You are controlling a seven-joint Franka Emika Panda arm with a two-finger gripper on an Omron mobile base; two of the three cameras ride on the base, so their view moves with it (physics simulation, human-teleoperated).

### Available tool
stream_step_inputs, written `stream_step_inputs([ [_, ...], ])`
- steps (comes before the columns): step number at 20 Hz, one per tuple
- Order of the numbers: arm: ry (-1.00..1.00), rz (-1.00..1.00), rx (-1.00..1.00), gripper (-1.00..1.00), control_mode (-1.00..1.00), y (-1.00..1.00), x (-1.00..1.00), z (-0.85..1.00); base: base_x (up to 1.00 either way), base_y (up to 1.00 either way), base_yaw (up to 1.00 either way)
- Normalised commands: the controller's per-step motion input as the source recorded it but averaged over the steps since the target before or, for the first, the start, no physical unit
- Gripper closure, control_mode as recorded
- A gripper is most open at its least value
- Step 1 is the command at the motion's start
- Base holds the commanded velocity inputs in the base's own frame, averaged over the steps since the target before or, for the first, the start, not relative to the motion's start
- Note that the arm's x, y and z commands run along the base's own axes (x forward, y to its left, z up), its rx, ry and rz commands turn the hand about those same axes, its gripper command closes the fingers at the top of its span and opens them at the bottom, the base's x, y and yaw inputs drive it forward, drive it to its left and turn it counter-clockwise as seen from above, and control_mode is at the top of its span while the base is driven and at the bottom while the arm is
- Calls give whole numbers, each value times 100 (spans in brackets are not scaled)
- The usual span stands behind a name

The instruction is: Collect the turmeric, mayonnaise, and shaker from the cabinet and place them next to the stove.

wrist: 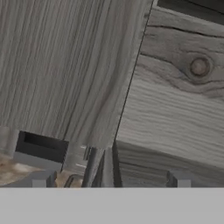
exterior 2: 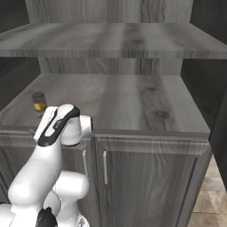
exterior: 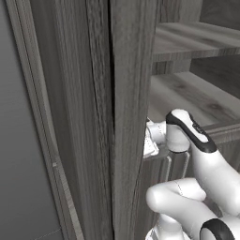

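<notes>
Presently we count one turmeric [exterior 2: 39, 101] jar, standing on the cabinet [exterior 2: 133, 102] shelf near its left front edge, and two doors with two handles below. The gripper [wrist: 107, 177] is spread wide, holding nothing.

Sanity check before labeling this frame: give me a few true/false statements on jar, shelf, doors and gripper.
1. The turmeric stands upright on the cabinet shelf. True.
2. It sits at the shelf's right end. False: it is near the left front corner in the right base view.
3. The gripper is open and holds nothing. True.
4. The cabinet doors below the shelf hang wide open. False: they look closed.
5. The doors carry slim vertical handles. True.
</notes>
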Motion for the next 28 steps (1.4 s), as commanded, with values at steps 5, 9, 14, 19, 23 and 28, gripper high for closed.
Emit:
stream_step_inputs([
  [5, -1, -6, 0, -100, -100, 0, 40, 25, 0, 0, 0],
  [9, 0, -9, 0, -100, -100, 0, 39, 15, 0, 0, 0],
  [14, 1, -13, -3, -100, -100, 0, 35, -4, 0, 0, 0],
  [19, 1, -15, -3, -100, -100, 0, 33, -4, 0, 0, 0],
  [23, 4, -13, -4, -100, -100, 0, 36, -1, 0, 0, 0],
  [28, 6, -8, -4, -100, -100, 4, 34, 0, 0, 0, 0],
])
